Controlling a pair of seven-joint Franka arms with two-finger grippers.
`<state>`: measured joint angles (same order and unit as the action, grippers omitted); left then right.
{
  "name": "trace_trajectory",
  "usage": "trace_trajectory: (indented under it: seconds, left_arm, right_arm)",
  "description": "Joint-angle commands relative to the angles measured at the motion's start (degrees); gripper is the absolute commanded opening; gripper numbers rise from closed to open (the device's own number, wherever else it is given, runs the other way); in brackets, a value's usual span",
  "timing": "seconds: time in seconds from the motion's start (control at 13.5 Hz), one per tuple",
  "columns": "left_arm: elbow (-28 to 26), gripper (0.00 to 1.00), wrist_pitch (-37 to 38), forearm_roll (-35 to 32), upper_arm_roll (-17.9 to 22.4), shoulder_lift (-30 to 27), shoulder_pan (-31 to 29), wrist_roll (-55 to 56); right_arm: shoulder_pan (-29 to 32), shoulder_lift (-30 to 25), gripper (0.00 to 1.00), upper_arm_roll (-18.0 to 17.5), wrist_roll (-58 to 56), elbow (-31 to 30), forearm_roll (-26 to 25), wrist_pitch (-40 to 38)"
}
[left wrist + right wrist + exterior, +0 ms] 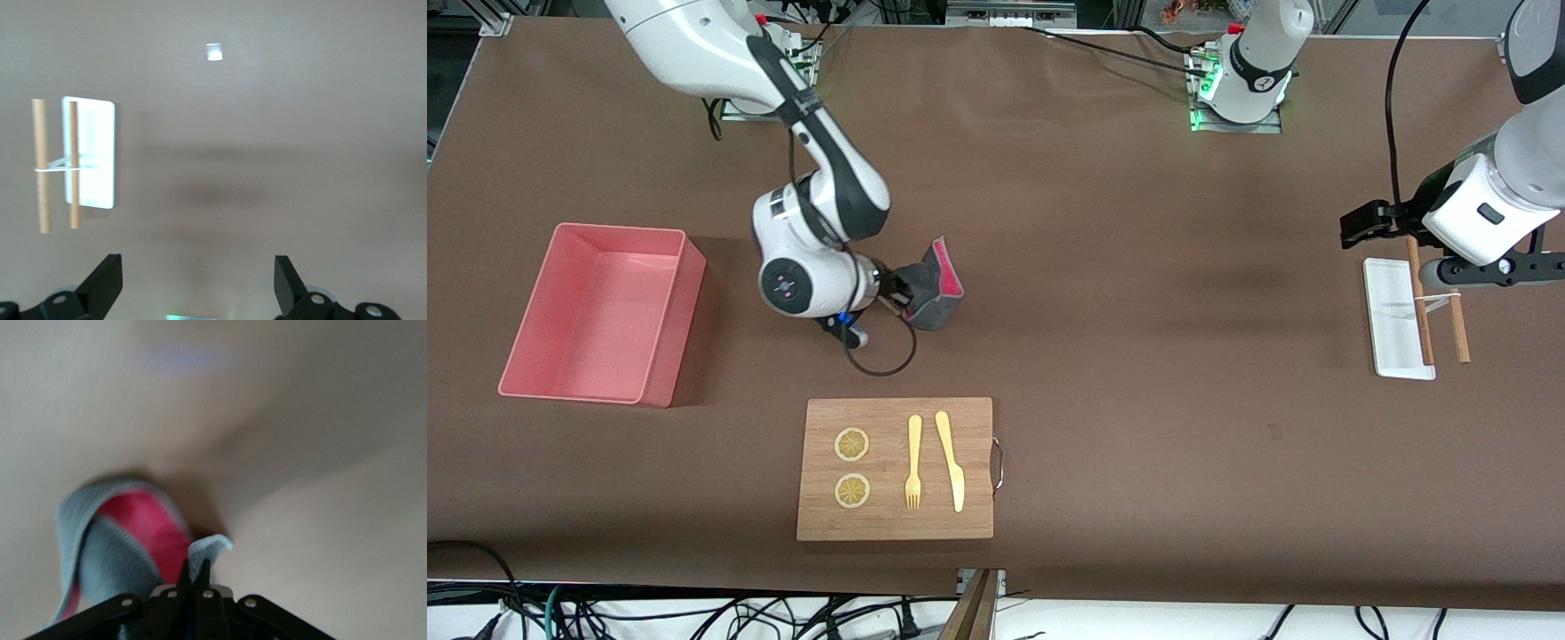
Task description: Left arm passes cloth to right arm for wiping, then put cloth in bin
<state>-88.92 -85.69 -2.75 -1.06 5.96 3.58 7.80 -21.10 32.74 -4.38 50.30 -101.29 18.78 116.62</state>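
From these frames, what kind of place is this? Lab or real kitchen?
Most likely a robotics lab bench, not a kitchen: two arms bolted to a table under brown covering, loose cables along its edge, and staged props, a wooden board with fork, knife and lemon slices, plus a pink bin.

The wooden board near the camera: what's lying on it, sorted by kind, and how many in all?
Lemon slices: 2
Fork: 1
Knife: 1
Total: 4

Right gripper (195, 577) fingers (203, 577) pinch the cloth (127, 540), apparently folded, red face showing.
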Motion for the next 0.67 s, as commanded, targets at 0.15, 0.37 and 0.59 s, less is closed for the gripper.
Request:
trace_trajectory:
  seconds: [0.15, 0.37, 0.59]
  left_arm:
    - [-6.27, 1.00, -4.74, -2.52, -0.70, -3.68, -1.82, -1.56]
    - [-6.00, 1.00, -4.92, -1.65, -0.61, -3.15, -1.82, -1.56]
    - [-5.92, 1.00, -4.83, 0.01, -0.61, -3.15, -1.82, -1.39]
  right_arm:
    - [2.21, -1.54, 0.00, 10.50, -22.65, -3.03, -1.38, -3.06]
    - [2.73, -1.54, 0.00, 15.27, -31.91, -2.86, -3.13, -4.65]
    - [2.82, -2.06, 0.00, 15.98, -32.90, -2.07, -8.76, -4.65]
